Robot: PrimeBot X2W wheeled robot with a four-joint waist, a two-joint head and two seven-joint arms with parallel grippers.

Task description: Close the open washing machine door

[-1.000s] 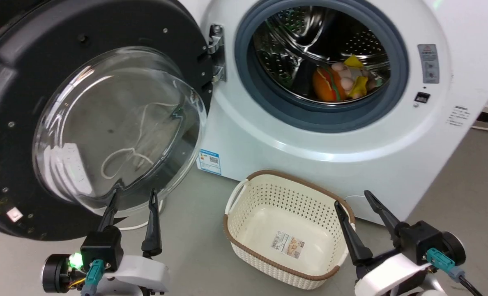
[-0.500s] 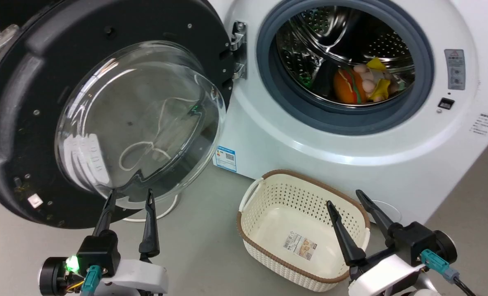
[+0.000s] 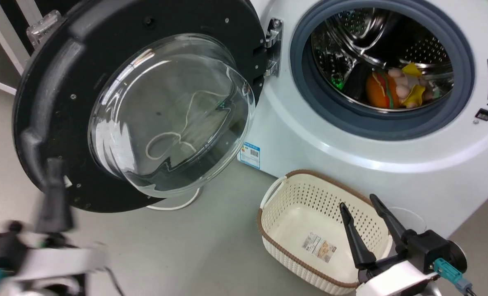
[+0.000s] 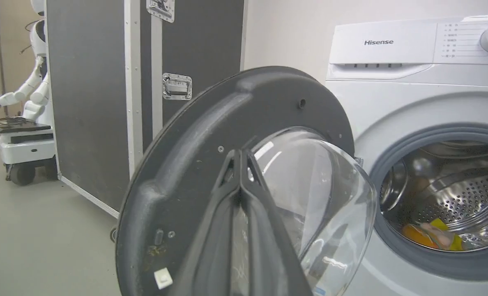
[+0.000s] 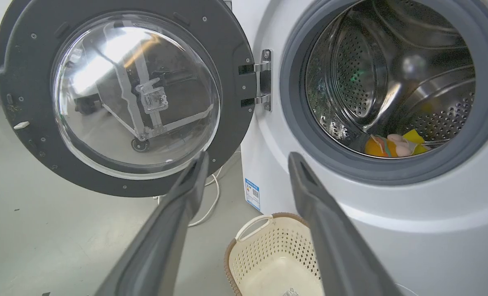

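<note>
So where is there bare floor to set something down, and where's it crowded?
Free: grey floor between the round black-rimmed glass washing machine door and the cream perforated basket. Crowded: basket near the white washer front, open right gripper by it; white cord under the door.

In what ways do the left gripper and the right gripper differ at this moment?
The left gripper has its fingers pressed together; the right gripper has them apart. The left gripper points at the black rim of the washing machine door; the right gripper sits over the edge of the basket. In the head view the left gripper is blurred, the right gripper sharp. Both have long dark fingers and hold nothing.
</note>
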